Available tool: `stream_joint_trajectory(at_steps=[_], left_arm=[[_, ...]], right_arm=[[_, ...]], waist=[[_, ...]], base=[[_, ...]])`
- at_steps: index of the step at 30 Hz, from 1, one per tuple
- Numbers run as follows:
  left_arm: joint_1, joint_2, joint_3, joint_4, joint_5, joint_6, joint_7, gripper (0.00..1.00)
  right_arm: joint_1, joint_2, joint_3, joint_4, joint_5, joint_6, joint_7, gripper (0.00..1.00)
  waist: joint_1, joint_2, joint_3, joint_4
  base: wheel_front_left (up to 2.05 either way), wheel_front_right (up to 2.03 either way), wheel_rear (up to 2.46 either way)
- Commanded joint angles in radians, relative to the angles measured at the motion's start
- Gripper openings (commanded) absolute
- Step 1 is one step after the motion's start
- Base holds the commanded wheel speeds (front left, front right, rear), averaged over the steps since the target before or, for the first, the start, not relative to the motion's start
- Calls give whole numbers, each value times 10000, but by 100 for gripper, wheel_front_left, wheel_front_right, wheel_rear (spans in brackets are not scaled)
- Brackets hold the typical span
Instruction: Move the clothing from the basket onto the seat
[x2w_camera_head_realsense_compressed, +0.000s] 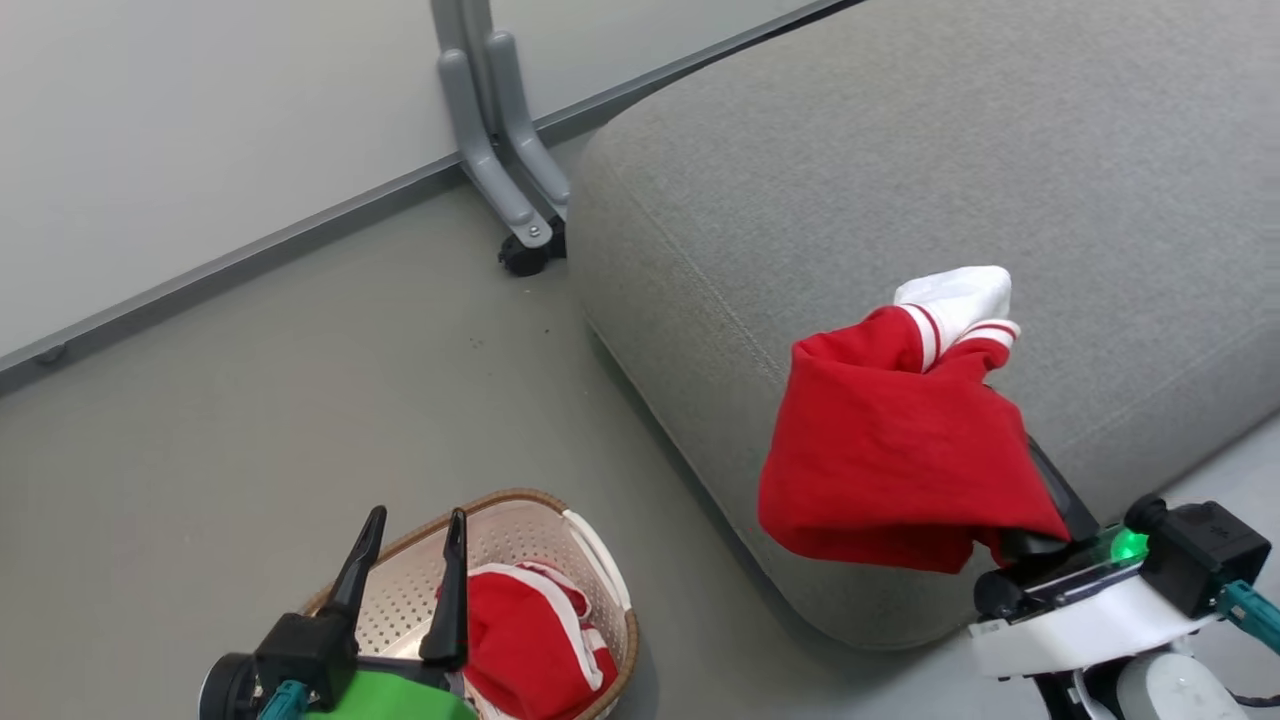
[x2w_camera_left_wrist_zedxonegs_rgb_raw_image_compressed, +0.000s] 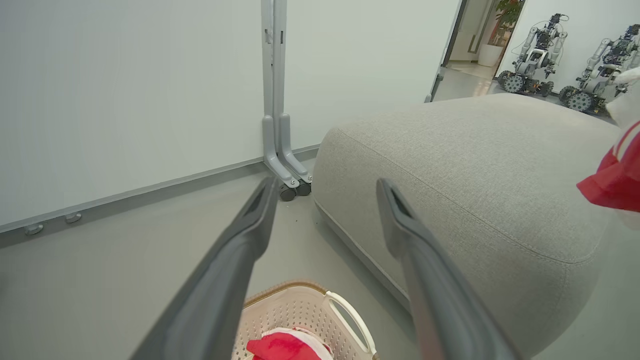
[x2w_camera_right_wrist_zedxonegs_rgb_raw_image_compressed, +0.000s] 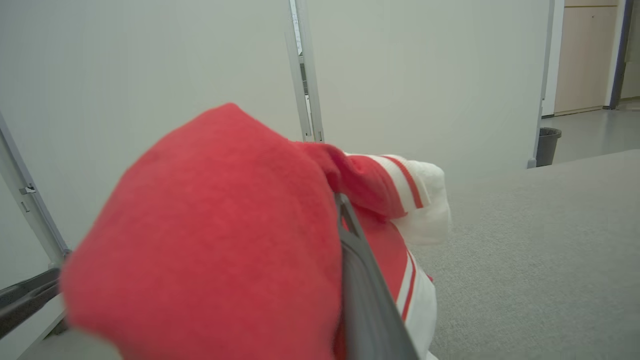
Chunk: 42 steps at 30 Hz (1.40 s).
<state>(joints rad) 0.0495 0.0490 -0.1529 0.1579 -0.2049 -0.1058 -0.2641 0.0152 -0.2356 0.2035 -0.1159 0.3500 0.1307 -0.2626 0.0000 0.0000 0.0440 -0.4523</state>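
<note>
— What is hidden or cut off?
— The fingers of the right gripper (x2w_camera_right_wrist_zedxonegs_rgb_raw_image_compressed: 342, 210) are buried, in the head view, under the soft red fabric garment with white stripe trim (x2w_camera_head_realsense_compressed: 890, 450) at four o'clock. The cream perforated plastic basket with a brown rim (x2w_camera_head_realsense_compressed: 510, 545), at seven o'clock, is cut by the bottom edge and partly covered by the left gripper (x2w_camera_head_realsense_compressed: 417, 520), its fingers spread wide, nothing between them.
— What do the wrist cameras add?
— The right wrist view shows one dark finger (x2w_camera_right_wrist_zedxonegs_rgb_raw_image_compressed: 365, 290) emerging from the cloth, clenched on that garment above the large grey woven seat cushion (x2w_camera_right_wrist_zedxonegs_rgb_raw_image_compressed: 540, 240); whether cloth touches cushion I cannot tell. The left wrist view shows a second red garment with white bands (x2w_camera_left_wrist_zedxonegs_rgb_raw_image_compressed: 285, 345) lying in the basket at six o'clock.
</note>
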Motion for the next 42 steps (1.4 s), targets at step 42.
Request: stream_joint_trajectory(at_steps=[42], left_arm=[[-1917, 271, -1240, 102, 930, -260, -3, 100]], right_arm=[[-3233, -752, -2931, 1370, 1352, 1, -33, 0]], waist=[[0, 0, 2498, -1116]], base=[[0, 0, 0]])
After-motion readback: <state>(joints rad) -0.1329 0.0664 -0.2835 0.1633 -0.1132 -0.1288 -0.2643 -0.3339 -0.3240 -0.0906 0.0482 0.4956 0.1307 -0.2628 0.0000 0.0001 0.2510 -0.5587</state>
